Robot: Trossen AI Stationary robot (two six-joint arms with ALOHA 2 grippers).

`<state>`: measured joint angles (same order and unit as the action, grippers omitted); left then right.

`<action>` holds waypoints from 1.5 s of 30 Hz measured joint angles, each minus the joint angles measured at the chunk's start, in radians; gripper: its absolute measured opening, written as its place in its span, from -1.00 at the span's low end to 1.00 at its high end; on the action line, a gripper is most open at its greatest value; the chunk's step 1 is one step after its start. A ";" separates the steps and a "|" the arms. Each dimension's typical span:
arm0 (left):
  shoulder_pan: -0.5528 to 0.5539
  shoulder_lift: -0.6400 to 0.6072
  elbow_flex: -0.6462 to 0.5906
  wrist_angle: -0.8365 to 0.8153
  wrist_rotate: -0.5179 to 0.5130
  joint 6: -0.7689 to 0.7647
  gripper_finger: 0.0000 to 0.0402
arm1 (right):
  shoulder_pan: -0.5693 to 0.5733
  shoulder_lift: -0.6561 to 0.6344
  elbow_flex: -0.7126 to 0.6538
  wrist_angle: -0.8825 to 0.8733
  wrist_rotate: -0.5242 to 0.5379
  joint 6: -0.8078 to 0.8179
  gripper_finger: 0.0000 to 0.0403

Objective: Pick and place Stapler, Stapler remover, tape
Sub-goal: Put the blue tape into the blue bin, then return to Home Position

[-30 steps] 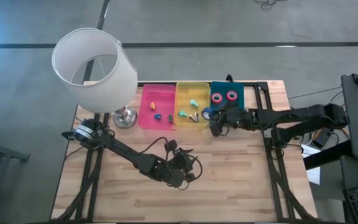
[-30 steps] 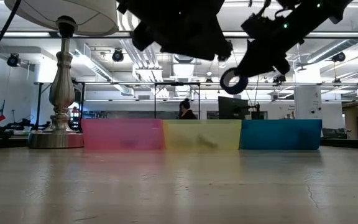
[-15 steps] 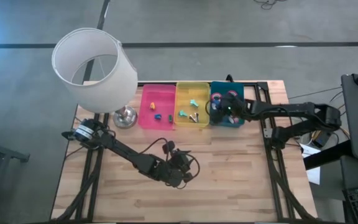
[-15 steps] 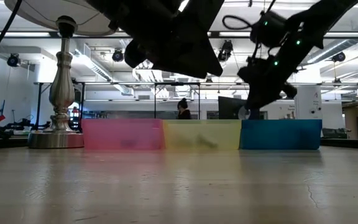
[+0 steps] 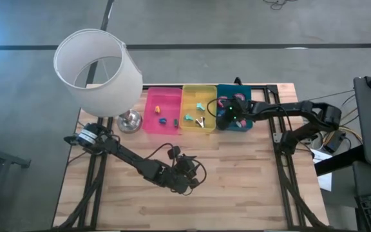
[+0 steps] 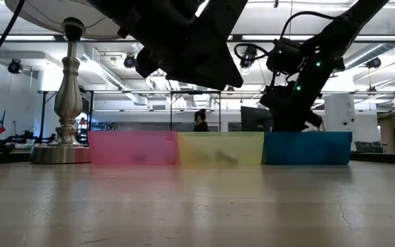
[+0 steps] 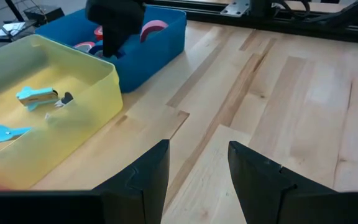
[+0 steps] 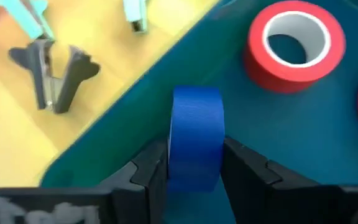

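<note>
My right gripper (image 8: 194, 152) is down inside the blue bin (image 5: 242, 122), shut on the dark blue tape roll (image 8: 196, 127). Two red tape rolls (image 8: 296, 43) lie flat on the bin's floor beside it. In the yellow bin (image 5: 199, 119) lie a dark stapler remover (image 8: 58, 74) and small teal staplers (image 7: 37, 96). My left gripper (image 7: 197, 180) is open and empty above the bare wood (image 5: 189, 177), near the table's middle. My right gripper pinches the blue roll between its two fingers (image 8: 153, 165), one on each flat side, the roll's outer band (image 8: 196, 112) facing the camera. The fingers slant down into the bin from the table's right. The roll stands on edge; whether it rests on the bin's floor I cannot tell.
A pink bin (image 5: 162, 109) with small coloured pieces stands left of the yellow one; the three bins sit in a row at the table's far edge. A lamp with a white shade (image 5: 98, 67) and metal base (image 5: 130, 121) stands at the far left.
My right gripper has carried the blue roll from above the table just in front of the bins toward the far edge and down into the blue bin. The roll has gone from hanging high in the air to below the bin's wall.
</note>
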<state>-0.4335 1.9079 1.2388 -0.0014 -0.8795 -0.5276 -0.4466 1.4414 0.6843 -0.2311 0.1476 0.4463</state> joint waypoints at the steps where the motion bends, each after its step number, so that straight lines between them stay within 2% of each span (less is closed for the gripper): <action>1: 0.000 0.000 0.000 0.001 0.000 0.000 -0.16 | 0.002 -0.002 0.002 -0.002 -0.002 -0.001 -0.34; 12: 0.000 0.000 0.000 0.000 0.000 0.006 -0.16 | 0.001 -0.029 0.009 -0.006 0.021 -0.002 -0.26; 19: 0.000 0.000 0.000 0.000 0.000 0.005 -0.16 | 0.000 -0.030 0.009 -0.116 0.223 -0.002 -0.25; 22: 0.000 0.000 0.000 0.000 0.000 0.005 -0.16 | 0.000 -0.031 0.009 -0.164 0.278 -0.003 -0.25; 28: 0.000 0.000 0.000 0.000 0.000 0.004 -0.16 | 0.001 -0.056 0.012 -0.168 0.268 -0.035 -0.29; 35: 0.000 0.000 0.000 0.000 0.000 0.004 -0.16 | 0.029 -0.145 0.033 -0.327 0.110 0.060 -0.35; 40: 0.000 0.000 0.000 0.000 0.000 0.004 -0.16 | 0.100 -0.182 0.032 -0.485 0.117 0.152 -0.39; 45: 0.000 0.000 0.000 0.000 0.000 0.004 -0.16 | 0.118 -0.176 0.029 -0.480 0.153 0.142 -0.42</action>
<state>-0.4335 1.9083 1.2388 -0.0013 -0.8799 -0.5236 -0.3290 1.2650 0.7137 -0.7113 0.3007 0.5880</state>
